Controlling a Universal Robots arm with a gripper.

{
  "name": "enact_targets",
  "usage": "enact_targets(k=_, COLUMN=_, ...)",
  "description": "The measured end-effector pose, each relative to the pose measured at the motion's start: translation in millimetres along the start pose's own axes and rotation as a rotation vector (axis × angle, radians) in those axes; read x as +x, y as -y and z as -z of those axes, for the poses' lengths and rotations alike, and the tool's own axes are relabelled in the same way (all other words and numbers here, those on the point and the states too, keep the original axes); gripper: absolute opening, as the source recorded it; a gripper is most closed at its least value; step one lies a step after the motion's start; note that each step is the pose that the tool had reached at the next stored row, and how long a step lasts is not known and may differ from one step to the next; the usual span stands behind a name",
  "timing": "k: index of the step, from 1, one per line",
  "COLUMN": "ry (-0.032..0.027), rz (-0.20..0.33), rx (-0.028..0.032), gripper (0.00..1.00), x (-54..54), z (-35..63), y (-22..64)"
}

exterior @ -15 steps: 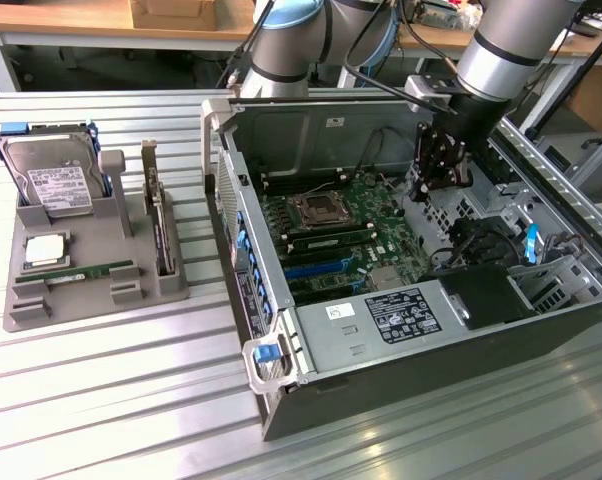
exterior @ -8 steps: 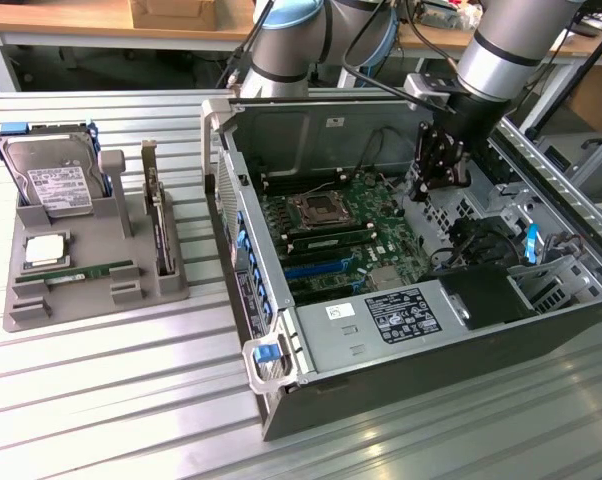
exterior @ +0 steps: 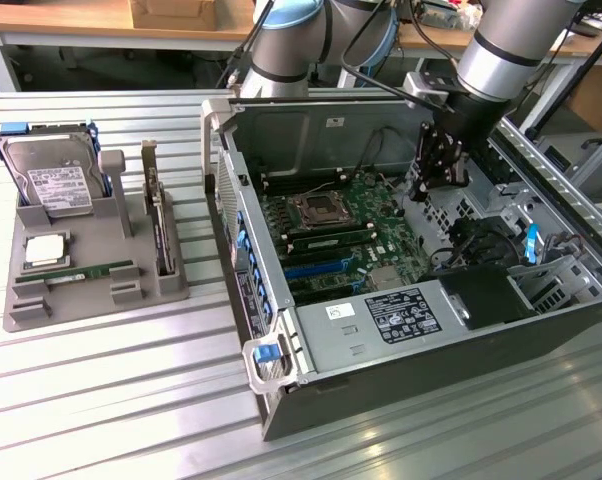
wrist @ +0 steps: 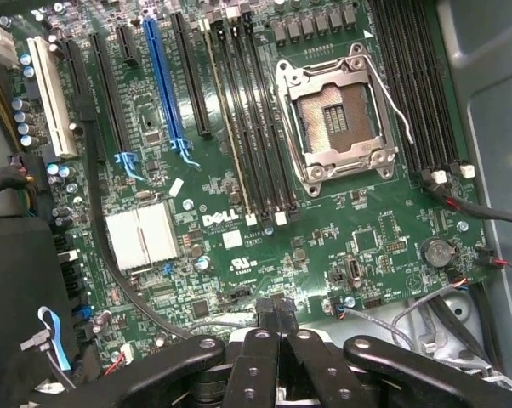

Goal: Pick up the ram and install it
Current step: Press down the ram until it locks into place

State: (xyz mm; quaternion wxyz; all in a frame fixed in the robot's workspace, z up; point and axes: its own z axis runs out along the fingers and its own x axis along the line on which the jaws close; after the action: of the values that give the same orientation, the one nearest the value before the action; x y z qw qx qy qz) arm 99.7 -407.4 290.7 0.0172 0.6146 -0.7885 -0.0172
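The arm comes in from the upper part of the exterior view's right, its silver and grey tube slanting down into the open computer case [exterior: 281,400]. The gripper [exterior: 439,165] hangs low inside the case, over the far side of the motherboard [exterior: 356,225], pointing down at it. In the wrist view the gripper [wrist: 277,313] has its two black fingers [wrist: 265,319] pressed together with nothing between them, the tips just above the green board near its edge.

A ram [exterior: 93,271] lies flat in a slot at the front of the grey holder tray [exterior: 91,305], which sits on the ribbed metal surface [exterior: 131,400] at the exterior view's left, well apart from the gripper. Another ram [exterior: 326,238] is already seated in a slot beside the processor socket [exterior: 313,208]; in the wrist view it shows as a thin edge [wrist: 230,136] along the black memory slots [wrist: 260,127], so its chips and label cannot be made out.

The tray also holds a hard drive [exterior: 56,185] leaning upright at the back, a processor chip [exterior: 43,250] lying flat, and an upright card [exterior: 159,225] with a metal bracket. The arm's base joints are cut off at the top of the exterior view. The gripper's linkage blocks the near edge of the board in the wrist view.
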Motion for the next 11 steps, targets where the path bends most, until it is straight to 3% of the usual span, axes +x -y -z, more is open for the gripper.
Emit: enact_targets(k=11, ry=0.0030, rz=-0.062, rx=-0.0004, gripper=0.11, x=0.0, z=-0.1, y=0.0)
